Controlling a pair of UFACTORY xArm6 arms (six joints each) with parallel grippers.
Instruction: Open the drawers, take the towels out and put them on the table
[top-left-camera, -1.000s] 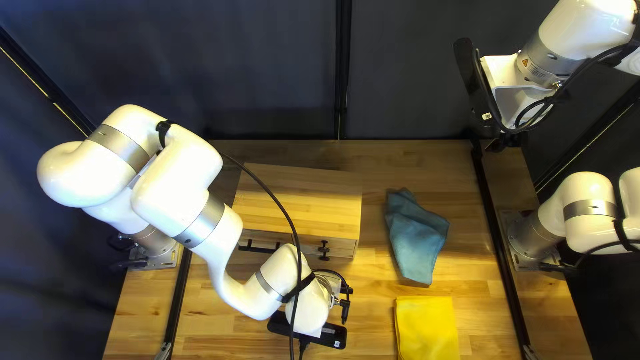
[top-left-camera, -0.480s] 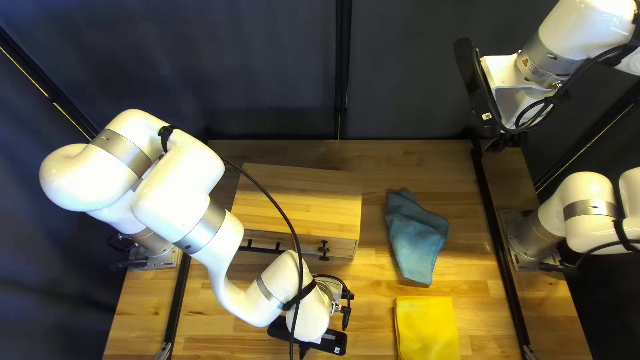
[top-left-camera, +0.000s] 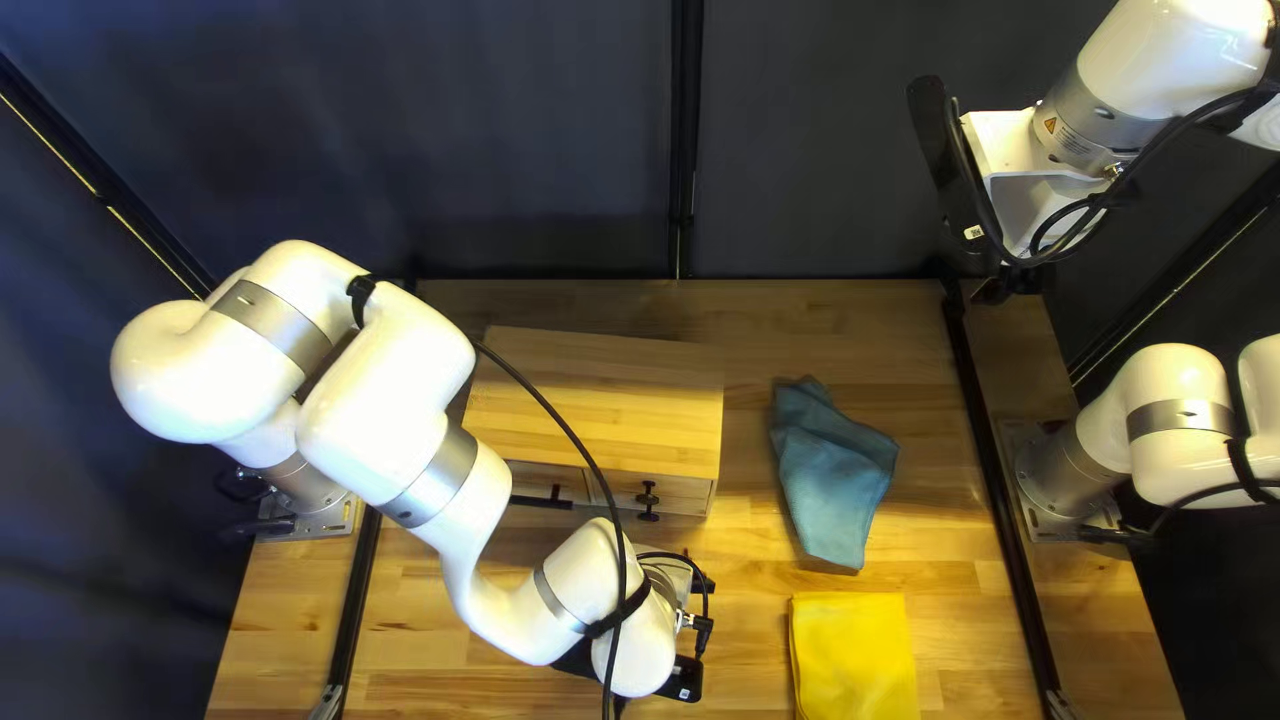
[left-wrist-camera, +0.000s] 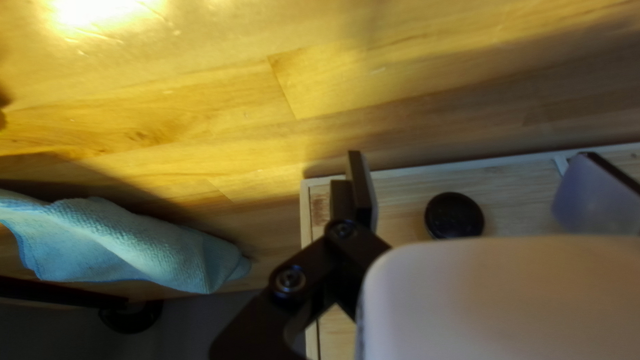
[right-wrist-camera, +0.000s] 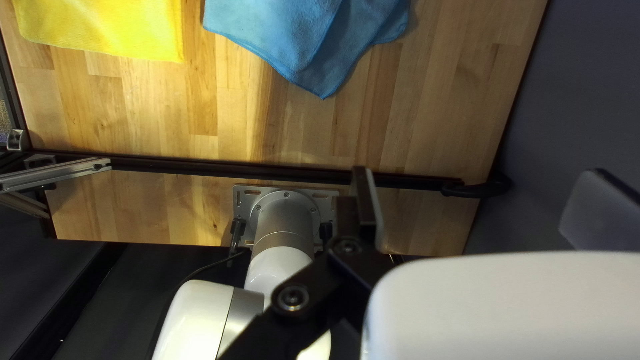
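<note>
A folded yellow cloth towel [top-left-camera: 850, 655] lies at the near edge of the light wooden table [top-left-camera: 900, 330]. To its left in the top left view, the left gripper [left-wrist-camera: 470, 165] hangs low, its fingers spread wide either side of a round black drawer knob [left-wrist-camera: 454, 215] without touching it. Beyond stands the pale wooden drawer box [top-left-camera: 610, 400], and a crumpled blue cloth towel [top-left-camera: 830, 470] lies to its right. At the far right, the right gripper [right-wrist-camera: 480, 190] is raised high, also spread and holding nothing.

teal-blue towel [top-left-camera: 832, 470]; plain yellow towel [top-left-camera: 852, 655]; counter [top-left-camera: 860, 330] of honey wood in staggered strips; drawer chest [top-left-camera: 600, 400] pale wood, its knob [top-left-camera: 648, 497] black; left arm [top-left-camera: 380, 430] and right arm [top-left-camera: 1160, 430] white with silver bands; curtain [top-left-camera: 400, 130] dark
</note>
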